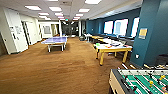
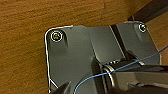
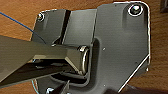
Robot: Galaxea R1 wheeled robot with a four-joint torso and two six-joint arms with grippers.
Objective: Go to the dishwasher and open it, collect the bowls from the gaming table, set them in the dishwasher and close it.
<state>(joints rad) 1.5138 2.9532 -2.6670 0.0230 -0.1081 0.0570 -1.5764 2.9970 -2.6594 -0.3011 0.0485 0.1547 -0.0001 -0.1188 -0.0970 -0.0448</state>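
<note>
In the head view the gaming table (image 1: 112, 49), with a white top and yellow frame and legs, stands at the right of the room, some way ahead across the brown floor. A small bright green bowl (image 1: 97, 44) sits on its near left corner. Other small items lie on the top, too blurred to tell apart. The dishwasher is out of view. Both wrist views look down past the robot's own dark plate onto wood-grained floor.
A table-football table (image 1: 140, 81) with a green field stands close at the lower right. A teal pillar (image 1: 150, 32) rises behind it. A blue ping-pong table (image 1: 55, 40) stands ahead at centre left. White doors line the left wall (image 1: 15, 32). Open floor (image 1: 62, 67) lies between.
</note>
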